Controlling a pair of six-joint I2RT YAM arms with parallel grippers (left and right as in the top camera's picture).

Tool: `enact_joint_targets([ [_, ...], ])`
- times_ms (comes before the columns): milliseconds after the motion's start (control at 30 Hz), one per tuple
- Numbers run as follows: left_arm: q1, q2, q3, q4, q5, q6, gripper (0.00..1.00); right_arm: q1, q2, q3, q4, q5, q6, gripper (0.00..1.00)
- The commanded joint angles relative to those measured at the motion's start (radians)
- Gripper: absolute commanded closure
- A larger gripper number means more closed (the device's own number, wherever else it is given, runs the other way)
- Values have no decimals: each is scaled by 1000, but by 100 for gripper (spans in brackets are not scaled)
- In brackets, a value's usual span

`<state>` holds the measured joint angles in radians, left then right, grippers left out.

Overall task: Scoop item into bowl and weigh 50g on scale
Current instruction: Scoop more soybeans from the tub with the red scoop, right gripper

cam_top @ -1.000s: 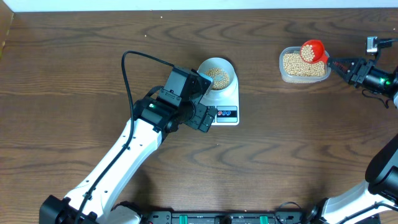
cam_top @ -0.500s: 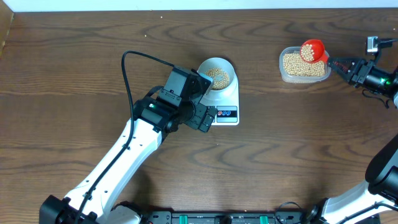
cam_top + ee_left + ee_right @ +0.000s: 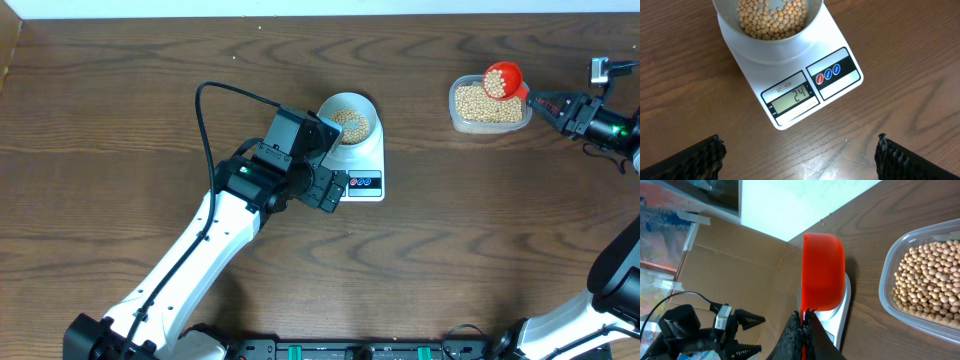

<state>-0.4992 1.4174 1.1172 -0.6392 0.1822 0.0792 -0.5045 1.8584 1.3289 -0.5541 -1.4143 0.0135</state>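
The pale bowl [image 3: 348, 120] sits on the white scale [image 3: 363, 168], partly filled with tan beans [image 3: 771, 18]. The bowl [image 3: 767, 35] is cut off at the top of the left wrist view, and the scale [image 3: 790, 75] shows 24 on its display. My left gripper [image 3: 335, 190] hovers at the scale's front edge, open with nothing between its fingers [image 3: 695, 160]. My right gripper [image 3: 537, 101] is shut on the handle of a red scoop [image 3: 503, 80]. The scoop holds beans and hangs over the far right rim of the clear tub [image 3: 488, 106]. The scoop [image 3: 823, 272] stays level in the right gripper [image 3: 805, 322].
The clear tub [image 3: 920, 285] of beans sits at the table's back right. Brown wooden tabletop [image 3: 470, 230] lies between the scale and the tub. The left arm [image 3: 200, 250] stretches from the front edge up to the scale.
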Motion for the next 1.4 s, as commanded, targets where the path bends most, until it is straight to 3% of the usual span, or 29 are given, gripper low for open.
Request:
enact_joint_targets([
  [0,5,-9,1,0,9,6,2,19,12,-2,1,-32,-22,99],
  [1367,5,-9,1,0,9,7,2,66,12,-2,-2,2,-22,99],
])
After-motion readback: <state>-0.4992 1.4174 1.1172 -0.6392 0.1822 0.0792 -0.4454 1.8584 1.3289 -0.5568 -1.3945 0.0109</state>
